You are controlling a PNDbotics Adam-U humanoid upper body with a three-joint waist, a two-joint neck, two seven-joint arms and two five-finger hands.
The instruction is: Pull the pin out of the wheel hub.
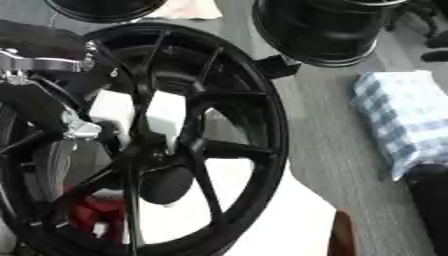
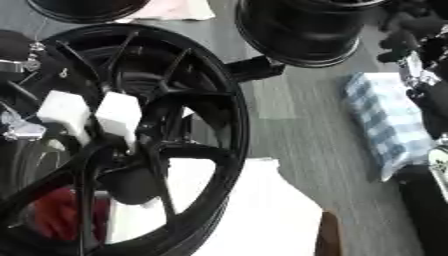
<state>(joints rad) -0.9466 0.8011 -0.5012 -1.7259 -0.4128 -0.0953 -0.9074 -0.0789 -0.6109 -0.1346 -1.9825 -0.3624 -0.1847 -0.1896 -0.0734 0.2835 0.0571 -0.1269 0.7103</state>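
A large black spoked wheel [image 1: 262,125] stands tilted and fills the left of both views. Its dark round hub [image 1: 166,184] sits low in the middle, where the spokes meet. I cannot make out a pin on it. My left arm [image 1: 39,65], black with silver joints, comes in from the left and reaches in front of the spokes; its hand shows in front of them. Two white blocks [image 1: 164,116] show in front of the spokes above the hub. My right arm [image 2: 422,75] shows at the right edge, with dark lumpy parts of its hand [image 2: 407,22] near the top corner.
Something red [image 1: 92,212] lies behind the lower spokes. Two more black rims [image 1: 328,30] stand at the back. A blue-and-white checked cloth [image 1: 402,117] lies on the grey floor at the right. A white sheet [image 2: 258,210] lies under the wheel's lower right.
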